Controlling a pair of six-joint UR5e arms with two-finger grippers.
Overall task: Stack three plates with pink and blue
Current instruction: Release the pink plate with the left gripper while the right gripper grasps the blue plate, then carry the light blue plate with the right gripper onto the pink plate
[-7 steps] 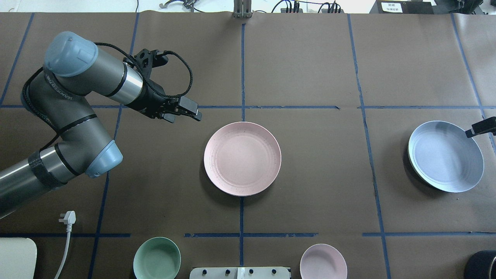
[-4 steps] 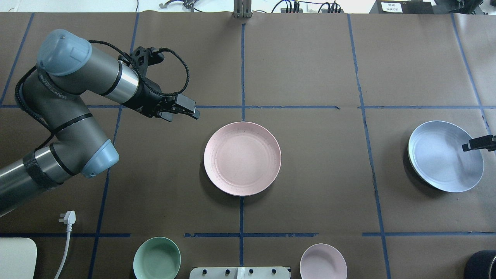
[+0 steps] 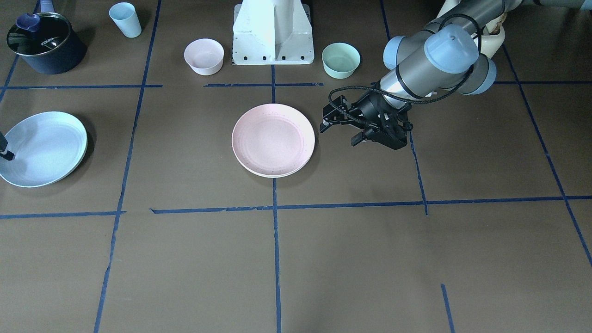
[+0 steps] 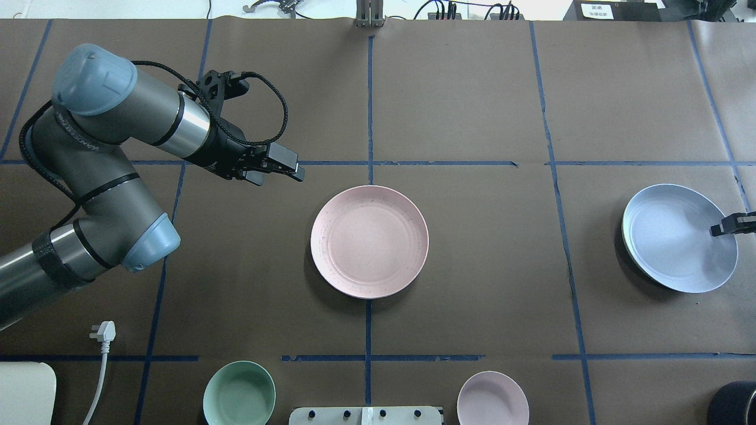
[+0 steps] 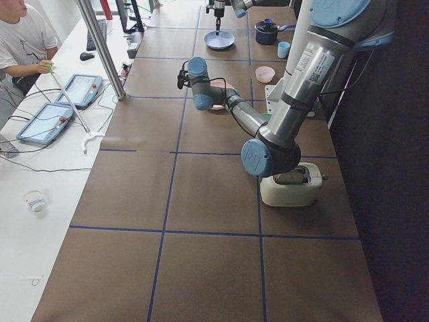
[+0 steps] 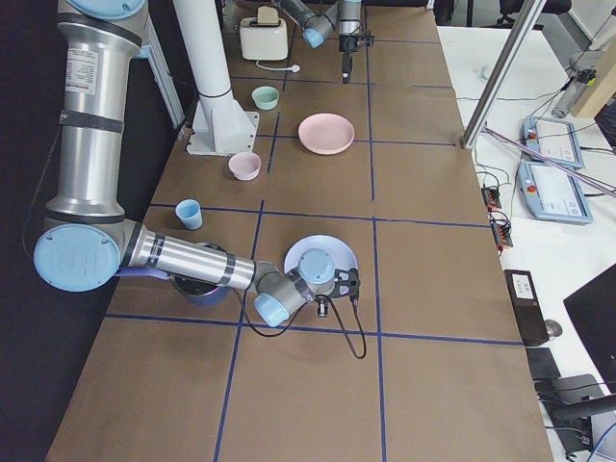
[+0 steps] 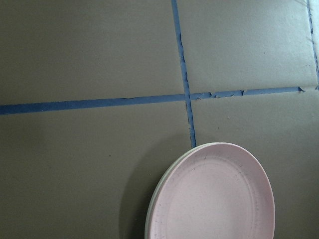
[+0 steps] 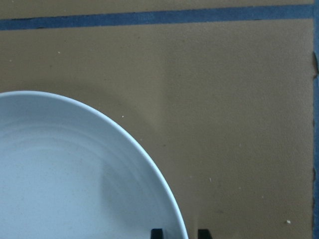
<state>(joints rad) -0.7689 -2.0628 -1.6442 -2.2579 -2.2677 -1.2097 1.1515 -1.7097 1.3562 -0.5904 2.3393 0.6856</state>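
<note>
The pink plate lies at the table's middle, also in the front view. It sits on the cream plate, of which only a pale rim shows in the left wrist view. The blue plate lies alone at the robot's far right. My left gripper hovers empty, beyond and to the left of the pink plate, and looks open. My right gripper is closing at the blue plate's right rim. In the right wrist view its fingertips straddle that rim.
A mint-green bowl and a small pink bowl stand near the robot base. A light blue cup and a dark pot stand at the robot's right. A plug with its cable lies near left.
My right gripper has moved along the blue plate's right rim toward the robot. My left arm has drawn back slightly, away from the pink plate. The plates have not moved.
</note>
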